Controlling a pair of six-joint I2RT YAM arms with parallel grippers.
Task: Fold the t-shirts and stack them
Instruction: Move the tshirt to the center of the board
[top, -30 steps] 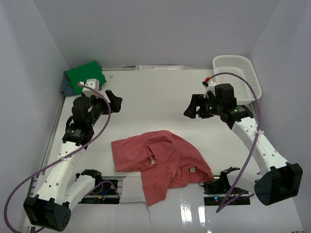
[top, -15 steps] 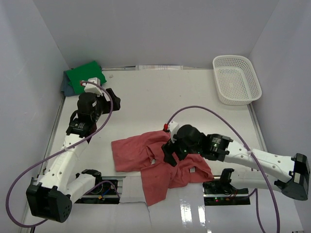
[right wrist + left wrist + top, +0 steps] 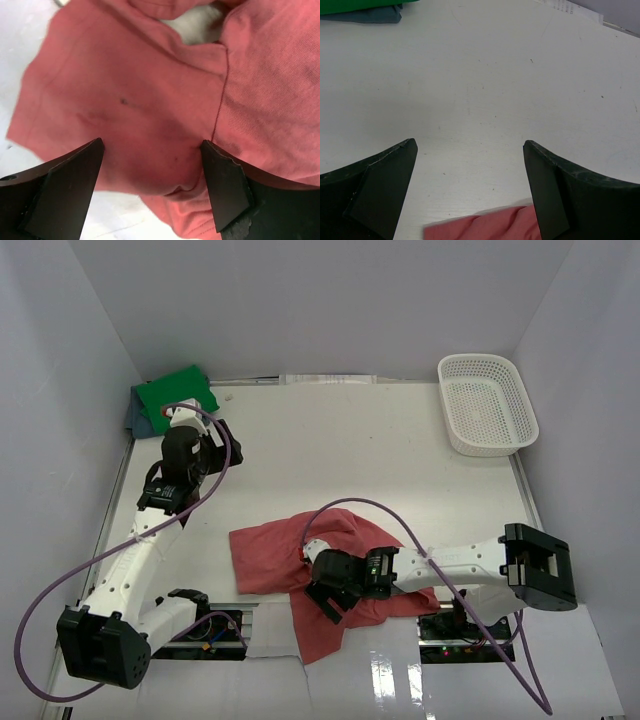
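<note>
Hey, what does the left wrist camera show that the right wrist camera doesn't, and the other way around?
Only the left wrist view: a wide stretch of bare white table, the green t-shirt and blue-grey t-shirt at its top left edge, and the left gripper open over the table. Only the right wrist view: the right gripper open close above the rumpled brick-red t-shirt, whose seam and folds fill the frame. Both: part of the brick-red t-shirt (just a corner in the left view), some table, and open jaws holding nothing.
</note>
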